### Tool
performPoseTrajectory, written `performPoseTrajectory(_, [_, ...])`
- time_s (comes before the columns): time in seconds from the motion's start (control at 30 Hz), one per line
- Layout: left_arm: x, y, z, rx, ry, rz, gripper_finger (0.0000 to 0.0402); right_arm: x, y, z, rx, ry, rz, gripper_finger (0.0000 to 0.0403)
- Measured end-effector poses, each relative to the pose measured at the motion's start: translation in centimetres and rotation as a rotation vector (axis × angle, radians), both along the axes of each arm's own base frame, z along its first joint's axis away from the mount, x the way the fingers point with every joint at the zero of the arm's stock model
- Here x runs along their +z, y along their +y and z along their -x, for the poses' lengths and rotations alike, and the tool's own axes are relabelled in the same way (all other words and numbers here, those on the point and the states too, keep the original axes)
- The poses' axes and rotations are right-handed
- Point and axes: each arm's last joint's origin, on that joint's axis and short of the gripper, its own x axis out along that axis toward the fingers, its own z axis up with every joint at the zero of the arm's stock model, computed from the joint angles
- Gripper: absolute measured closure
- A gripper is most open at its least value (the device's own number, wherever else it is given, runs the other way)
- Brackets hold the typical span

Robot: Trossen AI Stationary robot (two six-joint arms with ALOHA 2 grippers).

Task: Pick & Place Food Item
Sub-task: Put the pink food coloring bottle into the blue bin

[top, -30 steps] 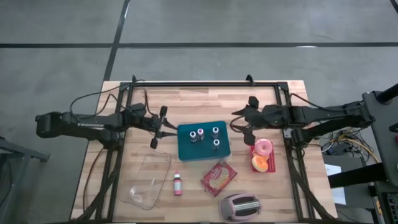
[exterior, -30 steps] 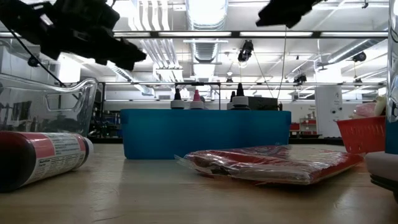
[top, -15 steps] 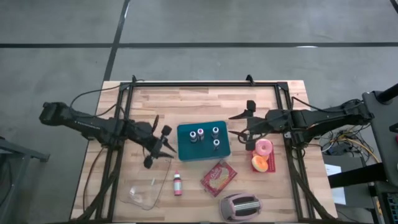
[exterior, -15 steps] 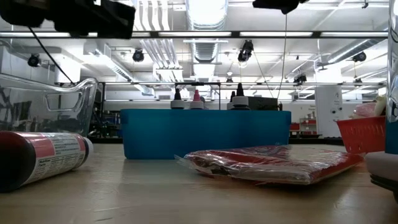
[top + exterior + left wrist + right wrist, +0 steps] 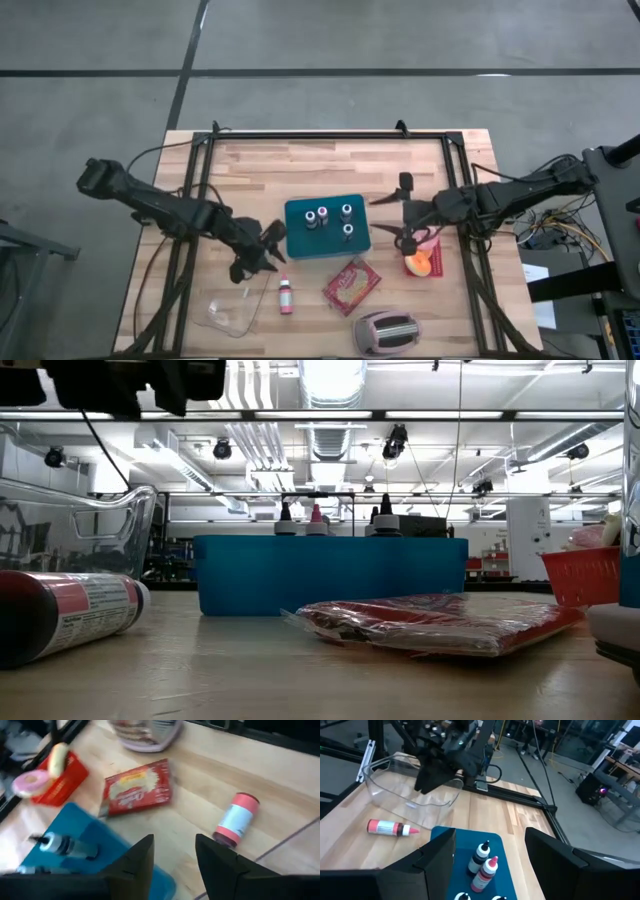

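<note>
Approach step. Wooden table (image 5: 330,160), blue bottle tray (image 5: 327,227). Red food packet (image 5: 351,284) lies untouched beside it. Left gripper (image 5: 262,252) and right gripper (image 5: 405,215) (both parted, empty) hover; next comes descent.

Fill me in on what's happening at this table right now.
Two robot arms hang over a wooden table with nothing held. The left gripper is open above the clear container, near the small pink bottle. The right gripper is open between the blue tray of bottles and the red basket holding a pink donut. The red food packet and the toaster lie untouched.
</note>
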Motion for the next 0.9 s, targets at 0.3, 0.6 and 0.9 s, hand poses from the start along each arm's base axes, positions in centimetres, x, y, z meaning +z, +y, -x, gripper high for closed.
performPoseTrajectory(0.3, [-1.3,-2.0,-1.3,-0.084,0.175,-0.081,0.02,0.1,1.8,0.7,-0.056,-0.019,0.017,0.0168])
performPoseTrajectory(0.6, [-1.9,-5.5,-3.9,-0.173,0.206,-0.11,0.0159,0.1,2.2,0.9,-0.07,-0.026,-0.015,0.0168])
performPoseTrajectory(0.9, [-4.3,-7.3,-6.1,-0.193,0.354,-0.17,0.0158,-0.1,2.3,1.0,-0.066,-0.013,-0.009,0.0168])
